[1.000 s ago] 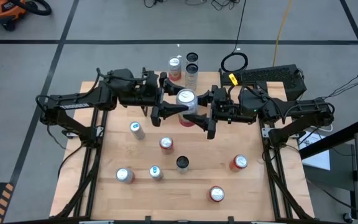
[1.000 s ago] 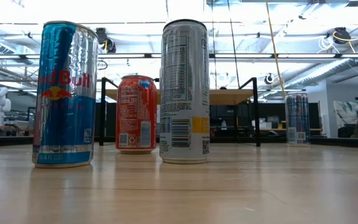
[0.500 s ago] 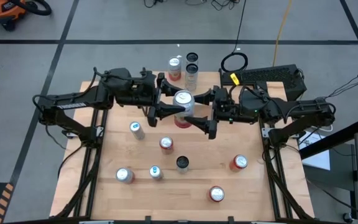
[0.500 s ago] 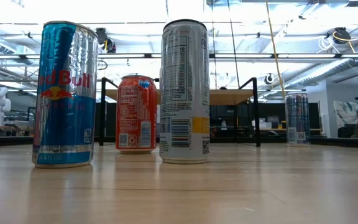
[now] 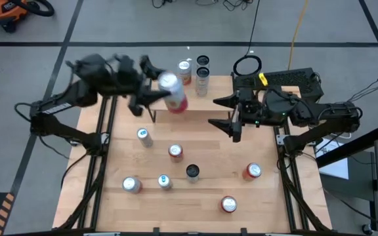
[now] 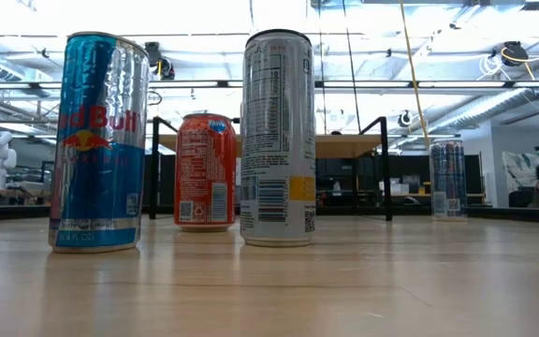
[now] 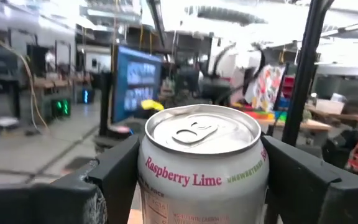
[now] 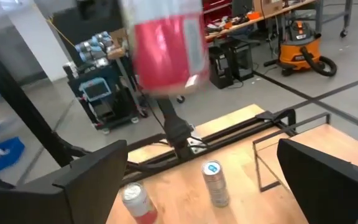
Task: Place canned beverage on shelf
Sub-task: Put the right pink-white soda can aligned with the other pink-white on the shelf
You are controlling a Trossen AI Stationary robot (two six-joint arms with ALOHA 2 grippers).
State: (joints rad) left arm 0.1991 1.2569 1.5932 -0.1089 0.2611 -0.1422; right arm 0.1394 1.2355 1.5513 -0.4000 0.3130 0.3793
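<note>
I hold can (image 5: 172, 92) clamped in left gripper (image 5: 151, 96), upper centre, airborne; right gripper (image 5: 231, 120) wide open, empty. Shelf (image 6: 269, 142) placement pending.

1. The right gripper (image 8: 201, 180) sits with its 2 dark fingers (image 8: 89, 171) spread wide apart, nothing between them.
2. Up high and a bit blurry there's a red and silver can (image 8: 165, 46), held off the table by the other arm (image 8: 178, 127), whose dark body runs down behind it.
3. On the wooden tabletop (image 8: 253, 199) stand 2 upright cans: a slim silver one with a blue top (image 8: 215, 182) and, near it, a silver and red one (image 8: 135, 202).
4. A thin black metal frame (image 8: 294, 149) stands just beside the slim can.
5. Beyond the table: an orange shop vacuum (image 8: 300, 43) on the floor, plus workbenches and carts.
</note>
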